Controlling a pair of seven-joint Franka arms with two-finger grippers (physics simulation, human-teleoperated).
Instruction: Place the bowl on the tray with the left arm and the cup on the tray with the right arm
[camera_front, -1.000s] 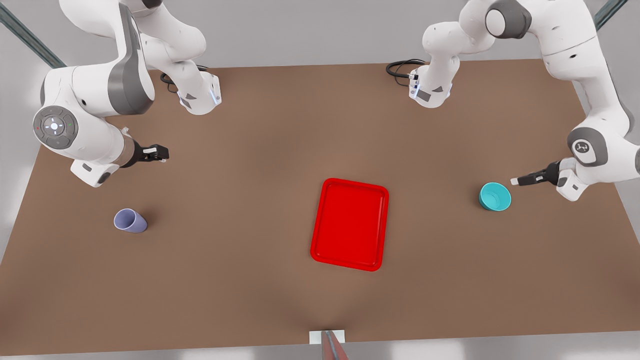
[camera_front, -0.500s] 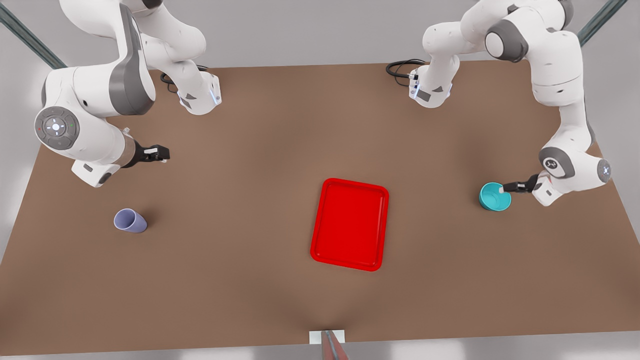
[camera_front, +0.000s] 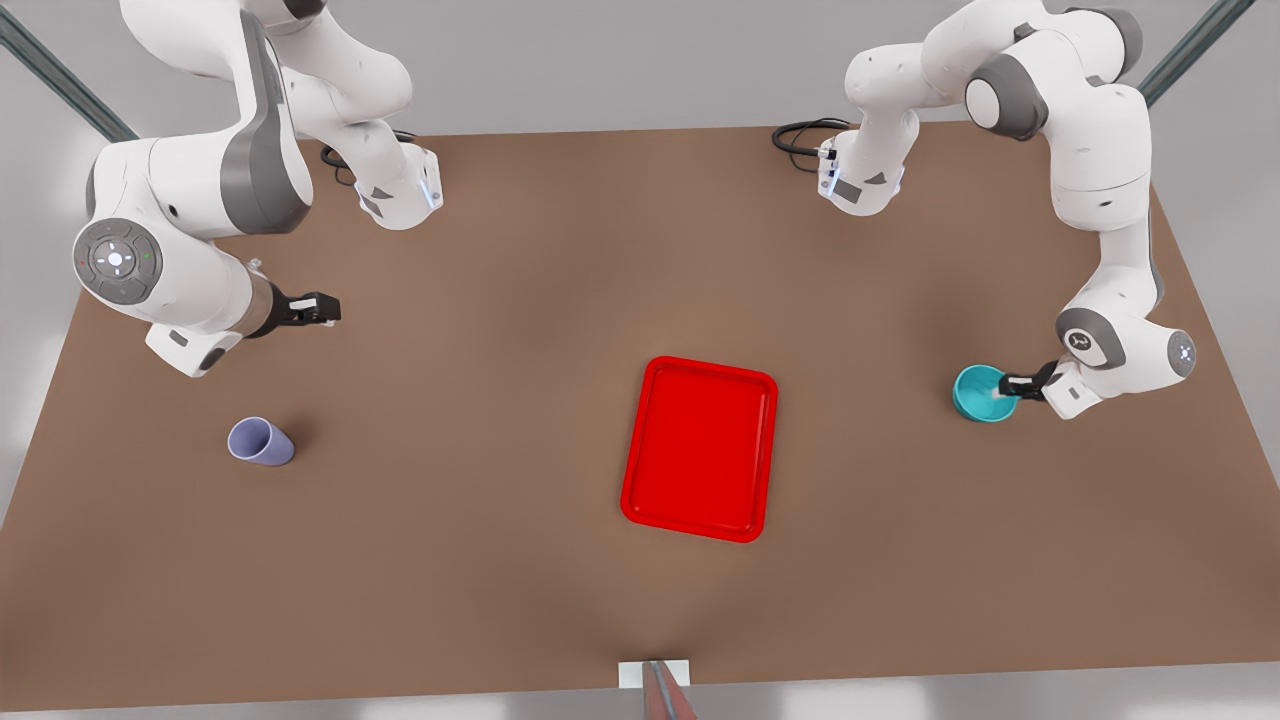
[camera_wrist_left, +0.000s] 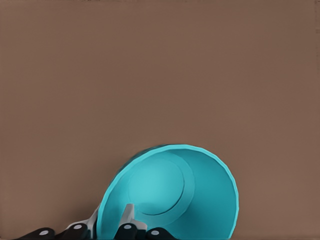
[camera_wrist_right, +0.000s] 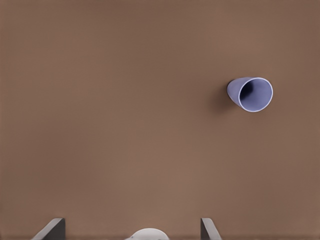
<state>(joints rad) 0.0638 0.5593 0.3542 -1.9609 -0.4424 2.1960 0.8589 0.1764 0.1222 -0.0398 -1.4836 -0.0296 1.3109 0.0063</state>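
Note:
The teal bowl (camera_front: 980, 394) sits on the table at the front view's right. My left gripper (camera_front: 1003, 387) is at its rim, mostly closed, with one finger (camera_wrist_left: 128, 214) inside the bowl (camera_wrist_left: 170, 195) and the other outside the wall. The lavender cup (camera_front: 260, 441) rests on the table at the front view's left. My right gripper (camera_front: 316, 308) hangs open well above and behind it, and its wrist view shows the cup (camera_wrist_right: 251, 93) far off. The red tray (camera_front: 700, 449) lies flat in the middle with nothing on it.
Both arm bases (camera_front: 400, 190) (camera_front: 860, 180) stand at the table's far edge, with a black cable (camera_front: 800, 135) by each. A small white bracket (camera_front: 655, 673) sits at the near edge. Bare brown table lies between each object and the tray.
The left arm folded down and moved its gripper from beside the bowl onto the rim; the bowl shifted slightly toward the tray. The right arm barely moved.

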